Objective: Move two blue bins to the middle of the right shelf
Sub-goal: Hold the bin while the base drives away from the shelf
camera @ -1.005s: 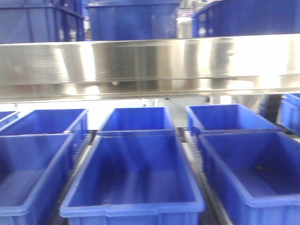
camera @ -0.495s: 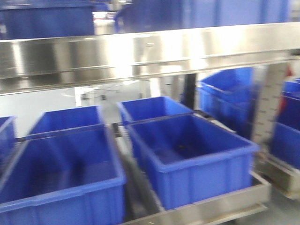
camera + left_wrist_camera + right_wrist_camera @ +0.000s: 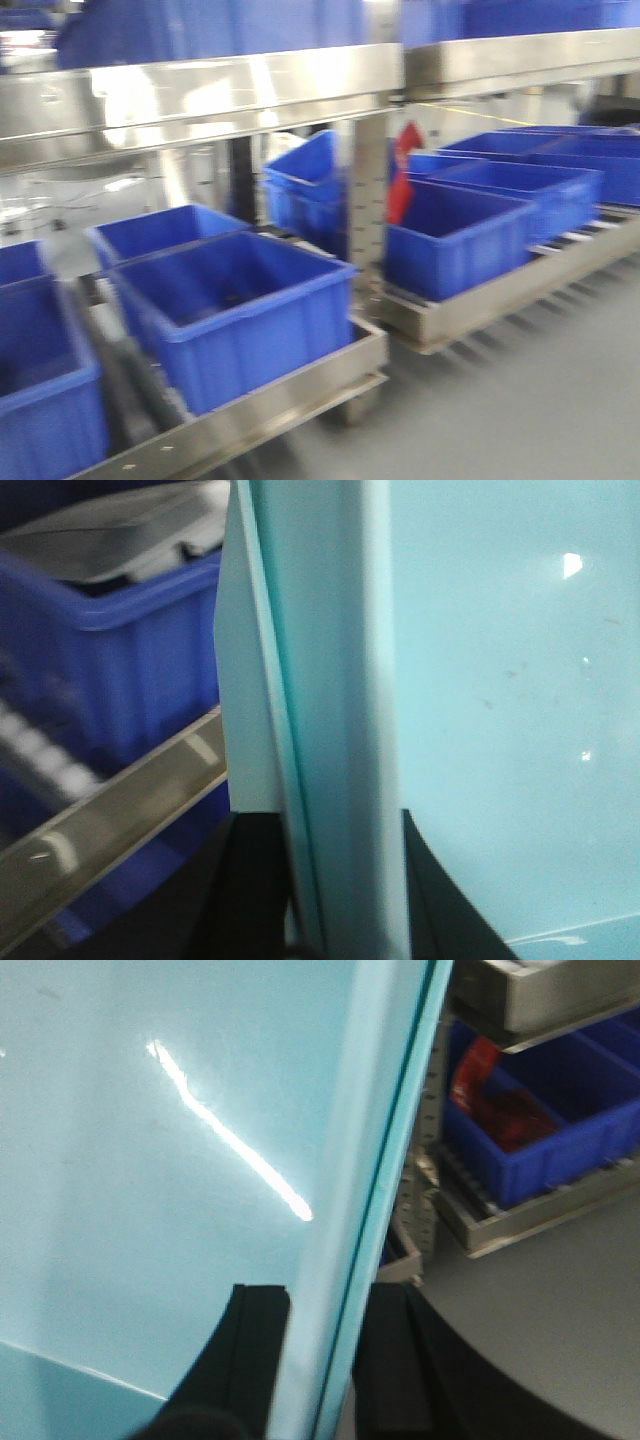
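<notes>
A pale blue bin (image 3: 500, 680) is held at both sides, clear of any rack. In the left wrist view its thick upright rim is clamped by the left gripper (image 3: 345, 900). One black finger (image 3: 255, 880) is pressed to the outside and the other to the smooth inner wall. In the right wrist view the opposite rim is pinched in the same way by the right gripper (image 3: 325, 1350), and the glossy inner wall is seen to the left of it. A thin second pale edge is seen just outside the rim on both sides. Whether it belongs to a second bin nested there cannot be told.

To the left of the left gripper, a dark blue bin (image 3: 120, 660) is seen behind a sloping steel rail (image 3: 110, 820).

To the right of the right gripper, a grey perforated post (image 3: 425, 1190) is seen close by. Beyond it another dark blue bin (image 3: 570, 1140) with a red item (image 3: 495, 1100) inside is seen resting on a steel tray edge (image 3: 530, 1210), above grey floor (image 3: 520, 1330).

The front view is blurred. The right shelf (image 3: 520, 60) is shown by its broad shiny rail, with a row of dark blue bins (image 3: 460, 240) on the tier below. Which tier is the middle one cannot be told.
</notes>
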